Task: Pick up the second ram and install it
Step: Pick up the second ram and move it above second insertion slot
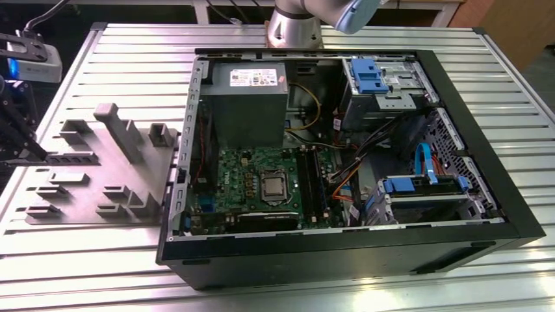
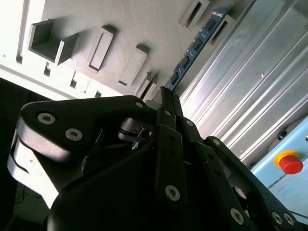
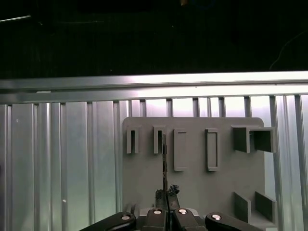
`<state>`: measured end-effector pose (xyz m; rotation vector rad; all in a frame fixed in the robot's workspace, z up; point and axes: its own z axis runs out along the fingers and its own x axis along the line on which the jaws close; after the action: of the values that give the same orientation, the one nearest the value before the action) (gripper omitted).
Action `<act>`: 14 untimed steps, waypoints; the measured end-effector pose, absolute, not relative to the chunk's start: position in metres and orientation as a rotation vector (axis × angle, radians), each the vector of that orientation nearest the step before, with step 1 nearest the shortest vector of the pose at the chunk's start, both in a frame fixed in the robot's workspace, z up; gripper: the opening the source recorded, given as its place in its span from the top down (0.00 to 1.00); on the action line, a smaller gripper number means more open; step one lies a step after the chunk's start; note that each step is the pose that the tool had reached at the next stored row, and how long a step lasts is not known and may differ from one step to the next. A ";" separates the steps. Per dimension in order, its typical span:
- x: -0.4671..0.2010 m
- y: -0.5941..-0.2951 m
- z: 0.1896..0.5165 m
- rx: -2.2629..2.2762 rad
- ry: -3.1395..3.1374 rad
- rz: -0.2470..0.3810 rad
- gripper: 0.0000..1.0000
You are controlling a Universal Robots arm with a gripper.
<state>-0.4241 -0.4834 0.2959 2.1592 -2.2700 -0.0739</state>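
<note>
Table (image 1: 347,286): ribbed aluminium top (slats run across the exterior view). Resting directly on it: a grey moulded holder tray (image 1: 91,179) at the exterior view's left, an open black computer case (image 1: 511,214) on its side just beside the tray, and the arm base (image 1: 293,29) at the far edge.

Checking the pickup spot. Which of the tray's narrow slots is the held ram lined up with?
The inner of the two narrow dark slots, beside the wider framed pockets; the second ram runs edge-on from it to the hand.
</note>
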 end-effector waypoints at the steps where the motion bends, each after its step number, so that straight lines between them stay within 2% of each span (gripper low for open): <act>1: -0.424 -0.483 0.296 2.161 -2.268 -0.074 0.89; 14: -0.424 -0.483 0.319 2.167 -2.263 -0.074 0.89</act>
<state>-0.4241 -0.4833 0.3190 2.1666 -2.2626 -0.0739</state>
